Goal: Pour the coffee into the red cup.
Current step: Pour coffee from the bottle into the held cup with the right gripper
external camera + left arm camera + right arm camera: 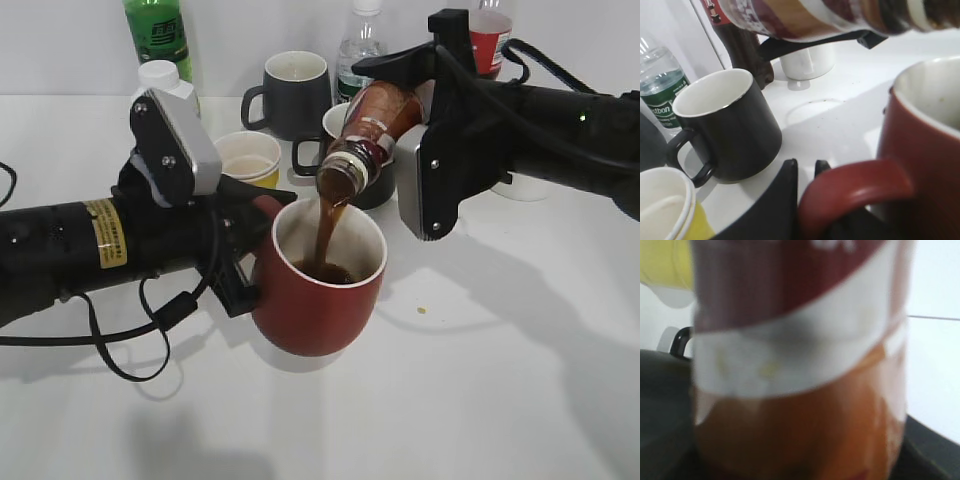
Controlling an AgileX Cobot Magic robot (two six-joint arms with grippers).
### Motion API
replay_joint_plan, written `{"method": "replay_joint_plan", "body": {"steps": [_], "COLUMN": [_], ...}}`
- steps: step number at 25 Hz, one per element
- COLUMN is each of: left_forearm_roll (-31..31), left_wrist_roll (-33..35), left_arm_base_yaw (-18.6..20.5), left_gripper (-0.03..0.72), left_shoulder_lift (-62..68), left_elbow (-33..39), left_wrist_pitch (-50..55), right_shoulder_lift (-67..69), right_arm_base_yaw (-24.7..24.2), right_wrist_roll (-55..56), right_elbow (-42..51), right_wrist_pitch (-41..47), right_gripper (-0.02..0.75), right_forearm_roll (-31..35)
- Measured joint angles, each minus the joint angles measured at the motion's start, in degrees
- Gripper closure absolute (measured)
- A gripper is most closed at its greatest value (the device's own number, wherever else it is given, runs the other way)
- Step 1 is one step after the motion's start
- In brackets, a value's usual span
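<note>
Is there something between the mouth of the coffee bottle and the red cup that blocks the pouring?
Nothing visible does. The bottle is tilted above the red cup, and the stream falls straight into its opening.

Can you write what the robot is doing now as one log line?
pouring | right gripper tilts coffee bottle | stream enters red cup | left gripper holds handle

White table (520, 380): black mugs (293, 92), yellow paper cup (249, 158), bottles (158, 35) at back.
</note>
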Motion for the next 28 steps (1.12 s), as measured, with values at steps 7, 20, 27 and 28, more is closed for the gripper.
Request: {"method": "replay_joint_plan", "body": {"steps": [7,20,27,28], "left_forearm_roll": [0.36,0.48,0.53,0.53], "left_wrist_roll": [0.00,-0.01,-0.01,-0.01], "left_arm_base_yaw": [0.00,0.00,0.00,0.00], "left_gripper": [0.617,0.617,0.617,0.617], "left_shoulder_lift": [0.00,0.00,0.00,0.00], "left_elbow": [0.00,0.00,0.00,0.00], "left_wrist_pitch": [0.00,0.00,0.00,0.00], "right_shoulder_lift": [0.00,-0.05,-0.05,-0.05], "right_arm_base_yaw": [0.00,0.00,0.00,0.00], "right_wrist_roll": [-2.28,-7.72,-8.73,-8.78], "right_elbow": [0.00,0.00,0.00,0.00], "right_wrist_pitch": [-0.10,-1.48,-1.82,-1.82], "right_gripper": [0.234,0.234,0.234,0.234], "right_forearm_roll": [0.13,2.59,2.84,2.84]}}
